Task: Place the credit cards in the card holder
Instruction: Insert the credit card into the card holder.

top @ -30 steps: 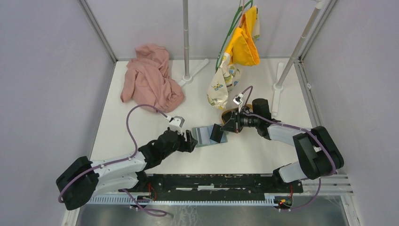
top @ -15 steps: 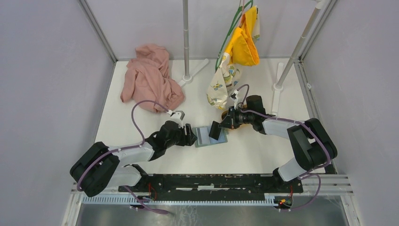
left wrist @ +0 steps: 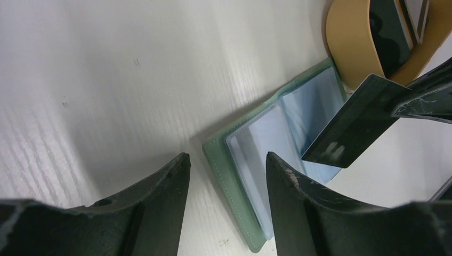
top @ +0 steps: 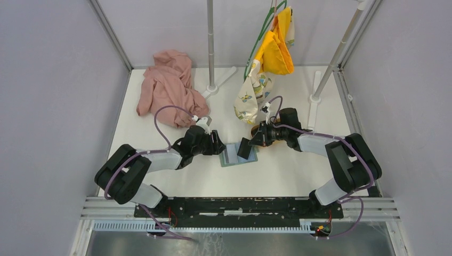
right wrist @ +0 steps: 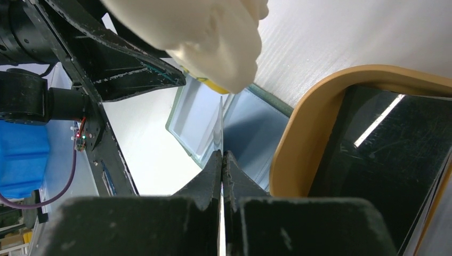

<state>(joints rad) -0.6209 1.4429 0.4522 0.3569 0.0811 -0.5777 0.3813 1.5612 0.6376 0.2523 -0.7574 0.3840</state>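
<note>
Left arm has swung inward over the last second. Its elbow was low at 7 o'clock and now sits higher and nearer the table's point(top: 160, 170) centre. The left gripper point(top: 217, 146) has crept from the wallet's point(top: 239, 155) 8 o'clock to its 9 o'clock. The right gripper point(top: 251, 142) has eased slightly toward 10 o'clock, taking the card point(left wrist: 354, 122) with it. I see no shift in the wallet.

1. Wallet. It lies open and flat near the table's centre, green cover down and pale blue clear sleeves up.

2. Left gripper. I read its jaws as apart, with nothing clamped between them. In the left wrist view one finger point(left wrist: 160, 208) is over bare table just beside the wallet's edge. The other is over the wallet's near corner, so the jaws straddle that edge. I cannot tell whether either finger touches it.

3. Right gripper. Its jaws are closed flat on the black card, which the right wrist view shows edge-on. The gripper reaches in from the wallet's 2 o'clock. The card is tilted, its low corner over the sleeves. I cannot tell whether it touches them.

4. Tray point(left wrist: 341, 58). This tan oval sits just beside the wallet's far corner, at the wallet's 1 o'clock. More cards point(left wrist: 392, 32) lie inside it, at least one dark and one pale.

5. Cloth point(top: 170, 90). A pink heap lies at the table's 11 o'clock, well apart from the wallet.
</note>
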